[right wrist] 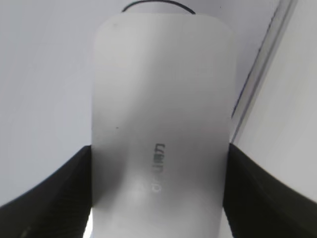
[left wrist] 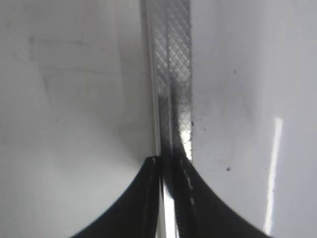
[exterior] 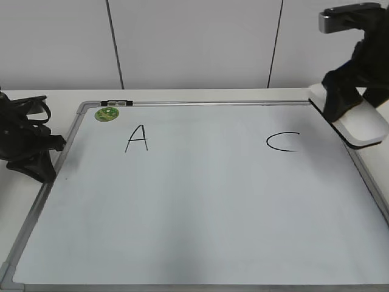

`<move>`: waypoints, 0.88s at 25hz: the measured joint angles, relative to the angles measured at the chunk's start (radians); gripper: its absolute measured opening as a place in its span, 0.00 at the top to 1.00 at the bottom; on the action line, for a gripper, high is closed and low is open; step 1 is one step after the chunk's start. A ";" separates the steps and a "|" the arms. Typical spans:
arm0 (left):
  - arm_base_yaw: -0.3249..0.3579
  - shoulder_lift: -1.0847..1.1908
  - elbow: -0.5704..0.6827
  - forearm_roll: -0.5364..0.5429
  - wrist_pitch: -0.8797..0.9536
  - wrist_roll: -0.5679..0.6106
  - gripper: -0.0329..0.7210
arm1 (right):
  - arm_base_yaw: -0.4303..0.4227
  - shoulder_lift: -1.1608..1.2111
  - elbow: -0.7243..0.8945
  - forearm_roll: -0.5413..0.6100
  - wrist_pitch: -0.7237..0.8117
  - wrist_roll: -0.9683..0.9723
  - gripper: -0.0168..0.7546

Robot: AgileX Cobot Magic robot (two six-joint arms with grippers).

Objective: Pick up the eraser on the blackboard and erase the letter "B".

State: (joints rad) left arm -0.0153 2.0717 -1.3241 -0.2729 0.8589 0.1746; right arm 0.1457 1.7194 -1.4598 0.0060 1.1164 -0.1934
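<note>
The blackboard point(exterior: 200, 207) is a white board with a grey frame lying flat on the table. It bears a black "A" point(exterior: 137, 139) and a black "C" point(exterior: 282, 142). No letter "B" shows; the board between them is bare. My right gripper point(exterior: 347, 112) is shut on the white eraser point(exterior: 366, 129) and holds it tilted over the board's right edge, right of the "C". In the right wrist view the eraser point(right wrist: 158, 99) fills the space between the jaws point(right wrist: 158, 193). My left gripper point(exterior: 42, 170) is shut and empty at the board's left frame point(left wrist: 171, 74).
A round green magnet point(exterior: 107, 114) sits at the board's top left corner, next to a small dark clip on the frame point(exterior: 117, 103). A white wall stands behind the table. The white table top shows left of the board point(left wrist: 74, 124).
</note>
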 joint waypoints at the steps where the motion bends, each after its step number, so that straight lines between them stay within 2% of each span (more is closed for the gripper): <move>1: 0.000 0.000 0.000 -0.001 0.002 0.000 0.89 | -0.024 -0.008 0.031 0.002 -0.016 0.005 0.26; 7: 0.000 0.000 0.000 0.000 0.004 0.002 0.88 | -0.104 -0.009 0.163 0.007 -0.127 0.034 0.26; 22: 0.000 0.000 0.000 0.002 -0.007 0.004 0.87 | -0.108 0.102 0.173 0.006 -0.217 0.129 0.26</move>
State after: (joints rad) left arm -0.0153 2.0717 -1.3241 -0.2711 0.8519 0.1783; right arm 0.0376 1.8217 -1.2864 0.0115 0.8991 -0.0646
